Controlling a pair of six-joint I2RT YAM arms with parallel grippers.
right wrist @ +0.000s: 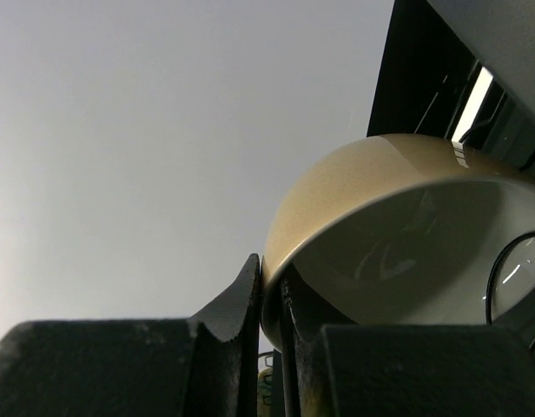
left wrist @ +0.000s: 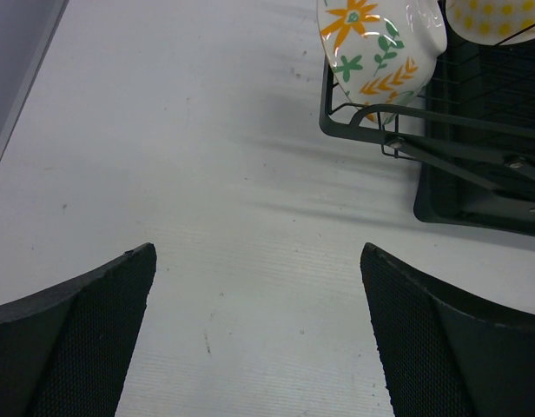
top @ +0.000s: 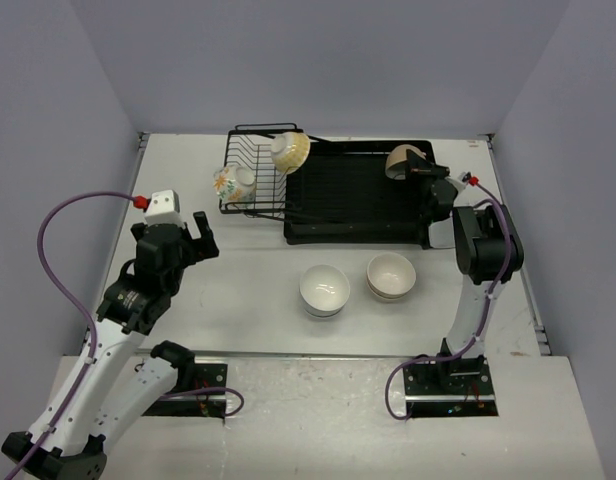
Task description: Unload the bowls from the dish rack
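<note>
the right gripper (top: 420, 170) (right wrist: 272, 287) is clamped on the rim of a beige bowl (top: 401, 160) (right wrist: 372, 208), one finger inside the lip and one outside, at the far right end of the black drain tray (top: 353, 205). the bowl is tipped on its side, with its pale glazed interior facing the right wrist camera; whether it touches the tray cannot be told.

across the table (top: 238, 290), the left gripper (top: 195, 238) (left wrist: 257, 256) hangs with its jaws spread wide and nothing between them, above bare tabletop and short of the near left corner of the dish rack (top: 250, 150) (left wrist: 398, 117).

two bowls remain in the wire basket of the dish rack. a white flowered bowl (top: 233, 183) (left wrist: 376, 48), painted with orange blooms and green sprigs, leans at the near left corner, its side pressed over the wire edge. a yellow-patterned bowl (top: 290, 150) (left wrist: 493, 17) stands on edge further back, where the basket meets the tray.

in front of the tray, between the two arms, white bowls (top: 324, 290) and cream bowls (top: 391, 276) sit upright on the table in what look like two nested stacks, just beside each other, the white on the left.
</note>
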